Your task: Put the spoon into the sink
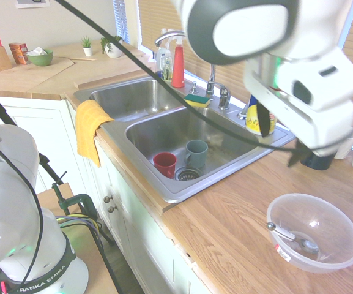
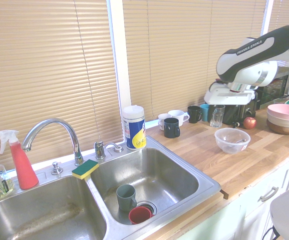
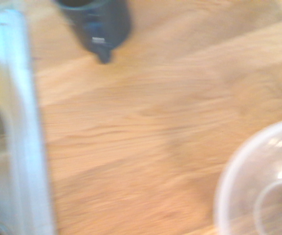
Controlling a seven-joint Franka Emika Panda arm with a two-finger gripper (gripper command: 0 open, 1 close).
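The spoon [image 1: 288,234] is small and silver and lies inside a clear plastic bowl [image 1: 341,248] on the wooden counter, its knobbed end resting on the bowl's near wall. The bowl also shows in the second exterior view [image 2: 232,140] and the wrist view [image 3: 243,186]. The steel double sink [image 1: 164,195] lies to the bowl's left, with a curved faucet [image 2: 51,131] behind it. My gripper [image 1: 280,138] hangs open and empty above the counter, between the sink's corner and the bowl.
A red cup [image 1: 164,163] and a grey-green cup [image 1: 196,153] stand in the nearer basin by the drain. A yellow cloth [image 1: 89,130] drapes over the sink's front edge. Several mugs [image 2: 172,127], a glass and stacked bowls [image 2: 286,118] line the counter behind the clear bowl.
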